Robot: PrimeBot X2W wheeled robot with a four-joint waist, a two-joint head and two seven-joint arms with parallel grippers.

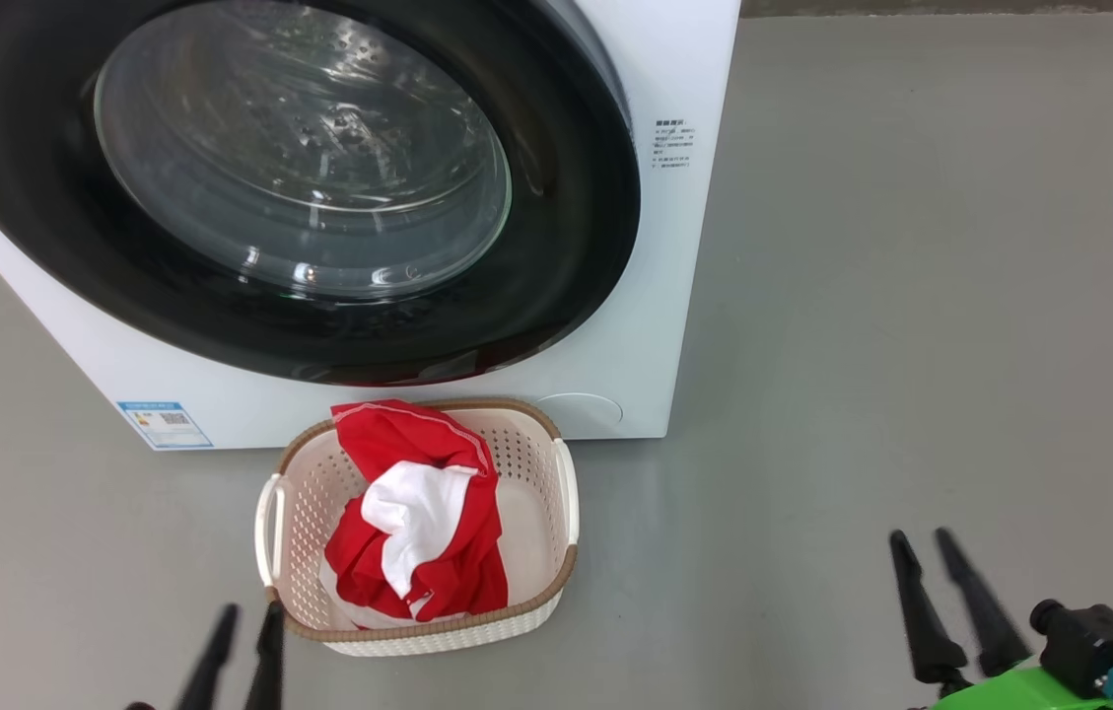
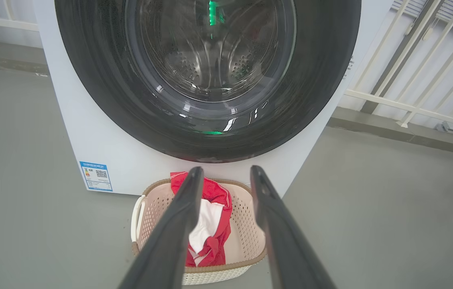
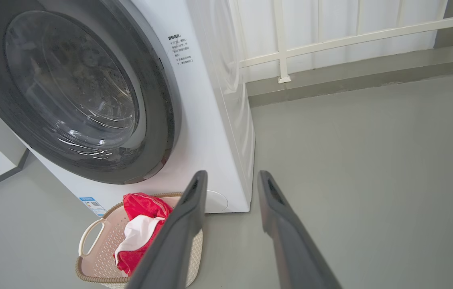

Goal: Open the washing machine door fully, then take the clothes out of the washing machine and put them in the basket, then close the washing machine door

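WASH DAY DONE: A white front-loading washing machine [image 1: 684, 247] stands on a grey floor [image 1: 911, 296] with its round door [image 1: 300, 168] shut flush against the front. The door's wide black rim frames a bulging glass bowl, and the steel drum can be made out through it. Just in front of the machine's foot, below the door, sits a small cream basket [image 1: 531, 463] with a brown woven-look rim and white handles. The clothes [image 1: 418, 513], a crumpled red garment with a white piece folded into it, lie inside the basket. They are heaped toward its left and far side, and the red cloth rides up over the far rim. The robot's left gripper [image 1: 248, 613] hangs low near the basket's near-left corner, its two dark fingers parted and holding nothing. The right gripper [image 1: 919, 537] is well apart to the basket's right over bare floor, its fingers likewise parted and empty. A small blue label [image 1: 165, 424] marks the machine's lower left corner, and a white railing [image 3: 279, 40] runs along the wall behind.
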